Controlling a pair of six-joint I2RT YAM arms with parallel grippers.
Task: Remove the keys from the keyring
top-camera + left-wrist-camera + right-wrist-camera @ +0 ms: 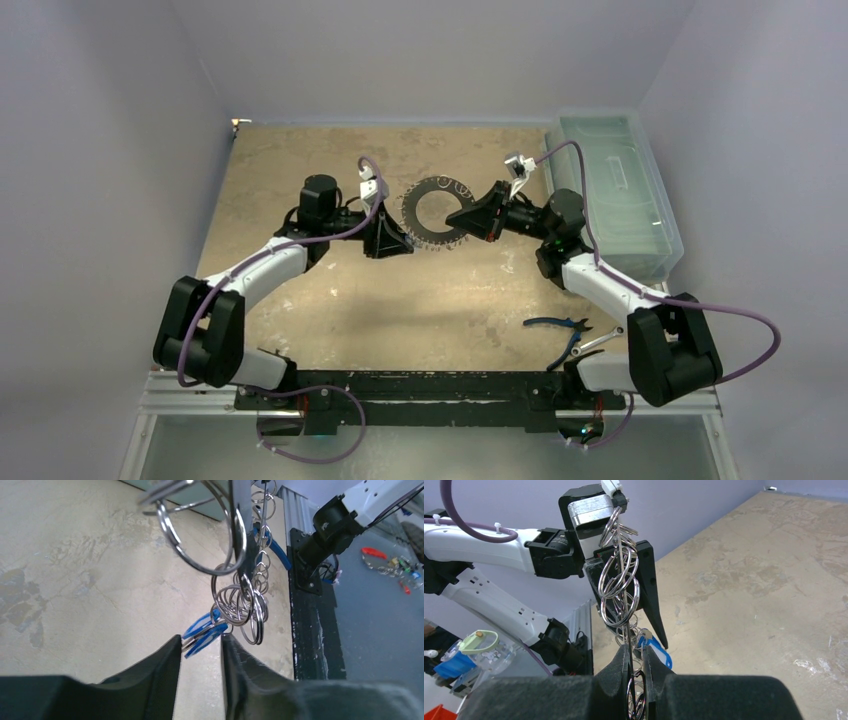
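Observation:
The keyring point(437, 212) is held up off the table between my two grippers, fringed with small silvery rings. In the right wrist view its flat dark band runs edge-on, strung with small silvery rings. My right gripper point(470, 213) is shut on the ring's flat band. My left gripper point(385, 240) is open at the ring's other side. In the left wrist view, blue plastic key heads point(202, 632) hang at its fingertips point(200, 642), touching the left finger point(167, 662). A cluster of small silvery rings point(242, 605) hangs just above. One blue head point(659, 655) shows beside my right fingers.
A clear plastic box point(615, 190) stands at the table's right edge. Blue-handled pliers point(560, 325) and a silver wrench point(598, 342) lie near the right arm's base. The black front rail point(312, 630) runs along the table's near edge.

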